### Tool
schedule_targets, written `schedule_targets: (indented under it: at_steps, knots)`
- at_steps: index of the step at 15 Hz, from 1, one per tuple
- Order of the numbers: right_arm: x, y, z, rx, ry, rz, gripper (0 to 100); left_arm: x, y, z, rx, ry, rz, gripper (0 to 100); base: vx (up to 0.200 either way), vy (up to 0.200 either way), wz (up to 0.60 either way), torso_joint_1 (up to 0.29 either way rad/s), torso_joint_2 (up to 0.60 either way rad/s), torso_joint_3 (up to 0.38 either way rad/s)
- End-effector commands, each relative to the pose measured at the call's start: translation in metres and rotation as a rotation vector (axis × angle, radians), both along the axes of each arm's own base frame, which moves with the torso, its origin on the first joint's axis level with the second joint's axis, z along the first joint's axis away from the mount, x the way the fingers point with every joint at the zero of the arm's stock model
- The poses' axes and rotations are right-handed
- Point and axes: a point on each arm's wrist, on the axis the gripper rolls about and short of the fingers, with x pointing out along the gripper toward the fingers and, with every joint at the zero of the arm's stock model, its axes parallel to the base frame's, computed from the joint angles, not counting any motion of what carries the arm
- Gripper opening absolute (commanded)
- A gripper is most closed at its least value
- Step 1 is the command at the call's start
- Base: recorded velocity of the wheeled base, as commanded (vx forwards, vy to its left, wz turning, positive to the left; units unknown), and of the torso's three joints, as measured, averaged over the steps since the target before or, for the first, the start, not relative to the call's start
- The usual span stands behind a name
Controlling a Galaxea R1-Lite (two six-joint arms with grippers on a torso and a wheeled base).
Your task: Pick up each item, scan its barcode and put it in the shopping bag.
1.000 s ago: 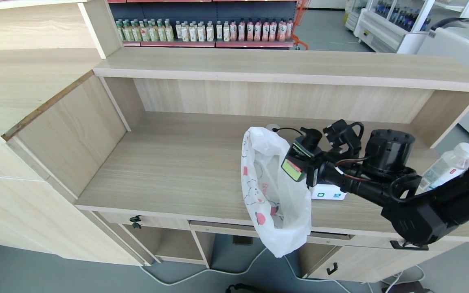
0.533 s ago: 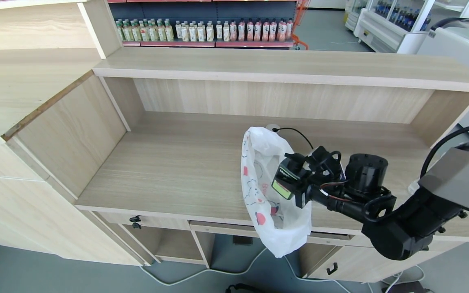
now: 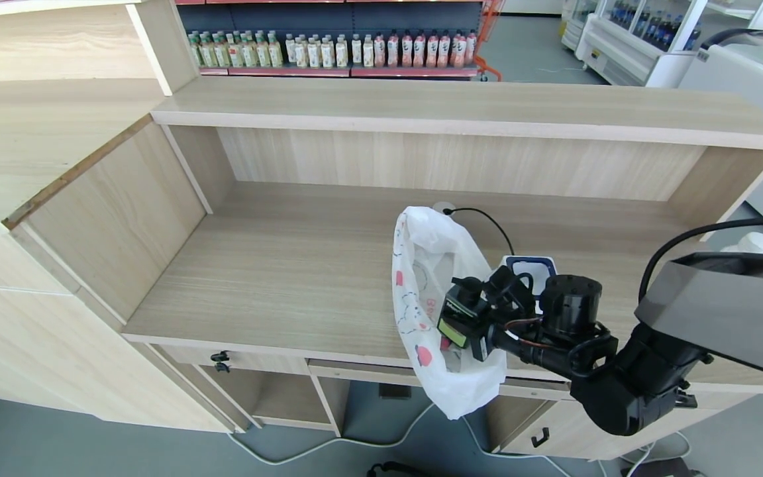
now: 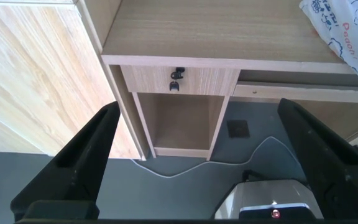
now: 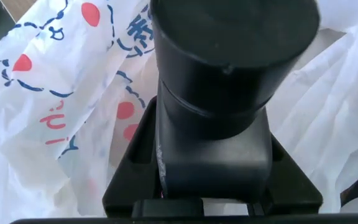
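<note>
Right tool (image 3: pixel 469 319), clamped on a dark bottle (image 3: pixel 454 326), hangs at the open mouth of the shopping bag (image 3: pixel 421 265) draped over the tabletop's (image 3: pixel 289 278) front edge. The bottle's base points down into the bag. Left tool (image 4: pixel 201 109), spread empty, is well apart.

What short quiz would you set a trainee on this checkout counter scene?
1. True or false: the right gripper holds a dark item at the mouth of the shopping bag.
2. What stands on the counter beside the bag? A) white and blue scanner B) kettle C) basket
3. Fill in: the left gripper is ____ (open or shut).
Key: 1 true; 2 A; 3 open.
</note>
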Motion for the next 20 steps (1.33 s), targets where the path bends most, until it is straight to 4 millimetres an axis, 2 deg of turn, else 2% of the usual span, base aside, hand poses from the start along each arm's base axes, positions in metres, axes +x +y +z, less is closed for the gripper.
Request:
schedule_targets:
  at_steps: [1,3,5,8,9,10,11,12,13,14,15,16,19,20]
  knots:
    - [0.001,-0.001,-0.006,-0.005,0.008,-0.004,100,0.0,0.0,0.0,0.0,0.0,0.0,100,0.0,0.0,0.0,0.0,0.0,0.0]
    - [0.0,-0.002,-0.007,-0.005,0.008,-0.004,100,0.0,0.0,0.0,0.0,0.0,0.0,100,0.0,0.0,0.0,0.0,0.0,0.0]
    - [0.001,-0.007,0.004,0.012,-0.006,-0.015,100,0.0,0.0,0.0,0.0,0.0,0.0,100,0.0,0.0,0.0,0.0,0.0,0.0]
    - [-0.011,-0.02,0.054,0.105,-0.056,0.04,100,0.0,0.0,0.0,0.0,0.0,0.0,100,0.0,0.0,0.0,0.0,0.0,0.0]
    - [-0.027,-0.034,0.085,0.156,-0.073,0.049,100,0.0,0.0,0.0,0.0,0.0,0.0,100,0.0,0.0,0.0,0.0,0.0,0.0]
    - [-0.041,-0.049,0.105,0.197,-0.085,0.037,100,0.0,0.0,0.0,0.0,-0.002,0.0,100,0.0,0.0,0.0,0.0,0.0,0.0]
    - [-0.049,-0.057,0.113,0.216,-0.086,0.029,100,0.0,0.0,0.0,0.0,0.0,0.0,100,0.0,0.0,0.0,0.0,0.0,0.0]
    - [-0.075,-0.081,0.132,0.245,-0.102,-0.018,100,0.0,0.0,0.0,0.0,0.0,0.0,100,0.0,0.0,0.0,0.0,0.0,0.0]
    - [-0.094,-0.098,0.139,0.264,-0.095,-0.077,100,0.0,0.0,0.0,0.0,0.0,0.0,100,0.0,0.0,0.0,0.0,0.0,0.0]
    - [-0.106,-0.109,0.14,0.266,-0.089,-0.127,100,0.0,0.0,0.0,0.0,0.0,0.0,100,0.0,0.0,0.0,0.0,0.0,0.0]
    - [-0.133,-0.133,0.136,0.253,-0.064,-0.26,100,0.0,0.0,0.0,0.0,0.0,0.0,100,0.0,0.0,0.0,0.0,0.0,0.0]
    - [-0.146,-0.147,0.132,0.241,-0.039,-0.339,100,0.0,0.0,0.0,0.0,0.0,0.0,100,0.0,0.0,0.0,0.0,0.0,0.0]
    - [-0.162,-0.188,0.11,0.11,-0.004,-0.655,100,0.0,0.0,0.0,0.0,0.0,0.0,100,0.0,0.0,0.0,0.0,0.0,0.0]
    - [-0.164,-0.195,0.105,0.09,0.006,-0.742,100,0.0,0.0,0.0,0.0,-0.002,0.0,100,0.0,0.0,0.0,0.0,0.0,0.0]
